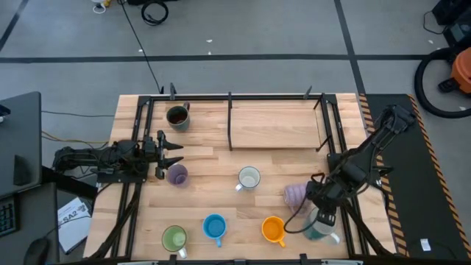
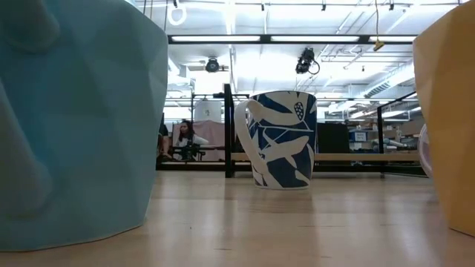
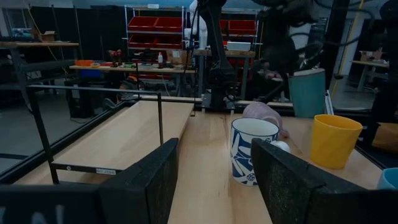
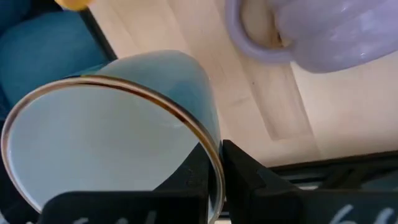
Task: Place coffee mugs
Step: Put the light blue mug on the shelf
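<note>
In the high view my right gripper is at the table's near right, shut on a teal mug. The ribbed lavender mug lies on its side just left of it. My left gripper is open at the table's left, just beyond the small lilac mug, touching nothing. The dark mug stands at the far left. A white mug with a blue leaf pattern stands mid-table. The green, blue and orange mugs stand along the near edge. My right gripper holds the teal mug by its rim, one finger inside the mug and one outside, the wall pinched between them. The fingers come from above, slanting down. The mug looks tilted in the hold; its base is clear of the table.
A raised wooden shelf in a black frame takes up the far middle of the table, with black rails along both sides. In the left wrist view the patterned mug stands straight ahead and the orange mug is to its right.
</note>
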Robot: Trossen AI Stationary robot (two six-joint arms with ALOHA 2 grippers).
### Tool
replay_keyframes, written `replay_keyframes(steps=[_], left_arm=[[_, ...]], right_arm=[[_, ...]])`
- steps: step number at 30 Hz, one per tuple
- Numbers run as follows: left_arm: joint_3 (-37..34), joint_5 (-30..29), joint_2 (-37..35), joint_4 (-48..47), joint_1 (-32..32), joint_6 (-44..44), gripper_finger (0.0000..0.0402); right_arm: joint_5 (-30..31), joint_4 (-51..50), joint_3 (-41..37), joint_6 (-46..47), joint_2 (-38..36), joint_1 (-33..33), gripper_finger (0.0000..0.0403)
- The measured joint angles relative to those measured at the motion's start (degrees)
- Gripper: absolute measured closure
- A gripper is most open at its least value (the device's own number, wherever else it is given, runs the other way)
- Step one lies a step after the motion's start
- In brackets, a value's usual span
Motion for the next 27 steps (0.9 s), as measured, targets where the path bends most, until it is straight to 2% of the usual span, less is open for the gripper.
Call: replay_keyframes(steps=[12, 19, 27], left_arm=[[0.0, 0.0, -0.01, 0.0, 0.0, -0.01, 0.0195], [0.02, 0.0, 0.0, 0.0, -0.01, -0.06, 0.0195], [0.0, 0.0, 0.0, 0.0, 0.0, -0.06, 0.0195]], right_arm=[[1.15, -17.5, 18.42, -9.6, -0.07, -13.19, 0.0372], [1.83, -24.61, 24.92, -18.93, -0.07, -25.15, 0.0372], [1.86, -29.55, 28.62, -35.95, -0.09, -41.09, 0.0371]])
